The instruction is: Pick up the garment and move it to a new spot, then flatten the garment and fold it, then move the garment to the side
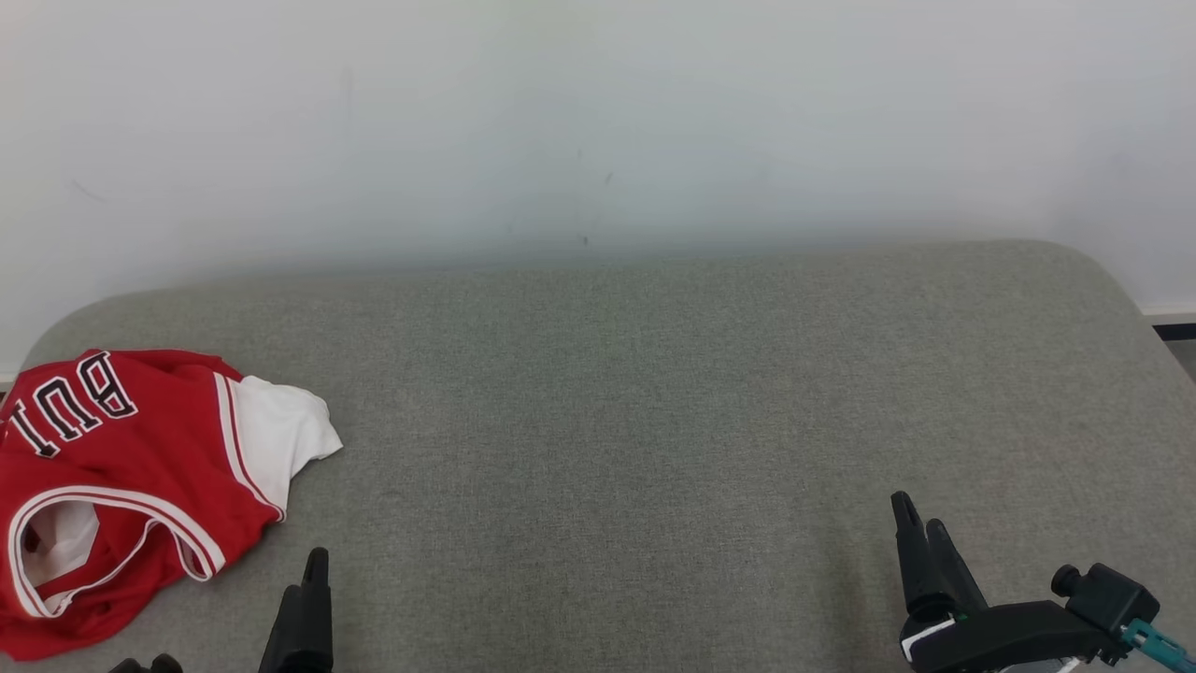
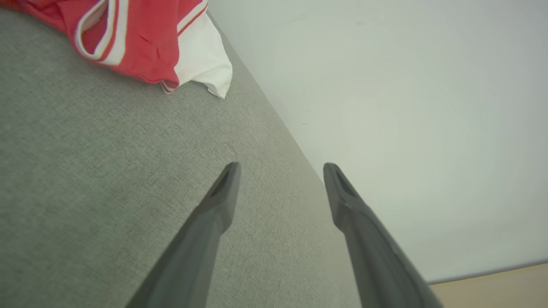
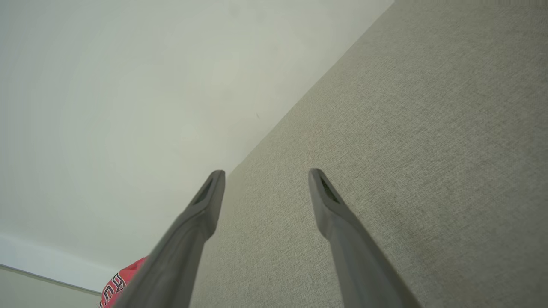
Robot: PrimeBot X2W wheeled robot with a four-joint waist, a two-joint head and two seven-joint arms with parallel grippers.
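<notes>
Red jersey (image 1: 121,486) lies left of the left gripper (image 2: 281,167), fingers spread — right gripper (image 3: 265,173), likewise splayed and empty, well apart.

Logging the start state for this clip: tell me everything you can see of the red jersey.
The jersey is red cloth with white-and-red striped trim at its openings, black white-edged lettering, and a white piece sticking out on the side toward the middle. It lies crumpled, not folded, at the left edge of the grey fabric surface, touching only that. The left claw is open beside it, apart.
</notes>
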